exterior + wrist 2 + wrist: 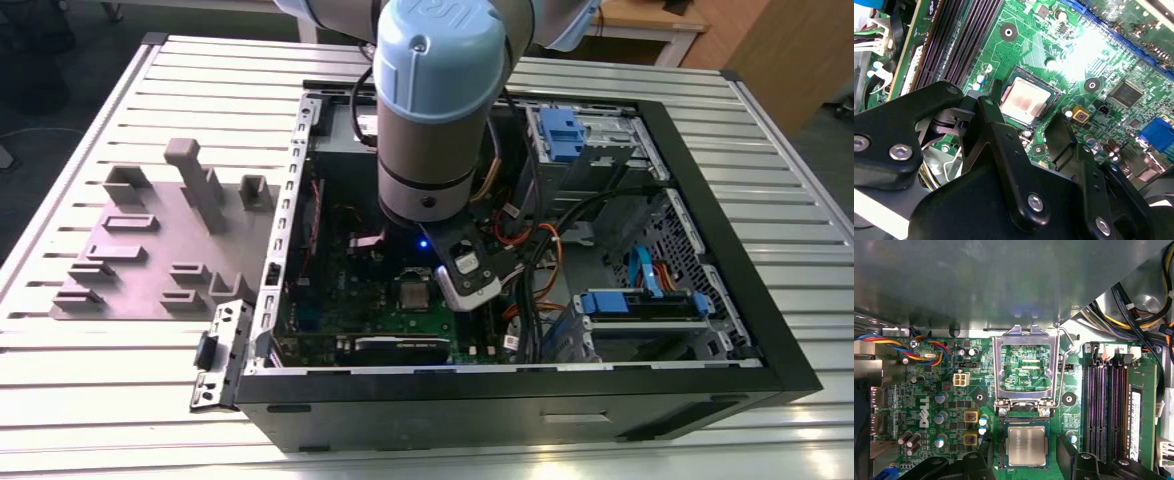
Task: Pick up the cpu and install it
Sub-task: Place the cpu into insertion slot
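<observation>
Above seated cpu (1026, 445), pincer (1025, 444) spread, fingers (1066, 452) clear of both edges, socket frame (998, 370) flipped open.

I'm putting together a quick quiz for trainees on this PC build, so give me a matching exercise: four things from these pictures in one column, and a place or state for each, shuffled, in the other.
Things
1. cpu
2. socket frame
3. memory slots
4. gripper

Places or states
A. swung up, open
B. lying flat in the socket
C. long dark rows beside the socket
D. open, one finger on either side of the socket

Pairs: 1-B, 2-A, 3-C, 4-D
</observation>
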